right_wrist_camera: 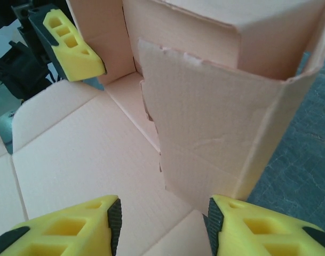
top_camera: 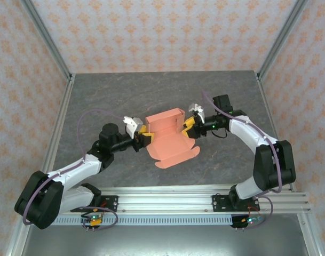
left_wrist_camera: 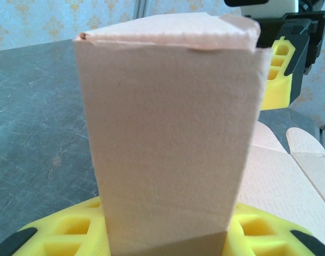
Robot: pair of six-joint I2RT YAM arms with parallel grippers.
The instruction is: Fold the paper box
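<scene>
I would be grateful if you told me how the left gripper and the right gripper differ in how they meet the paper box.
The left gripper has an upright wall of the paper box filling the gap between its fingers; the right gripper stands open, a side flap just ahead of it. The left gripper is at the box's left end, the right gripper at its right end. Both have yellow fingers.
</scene>
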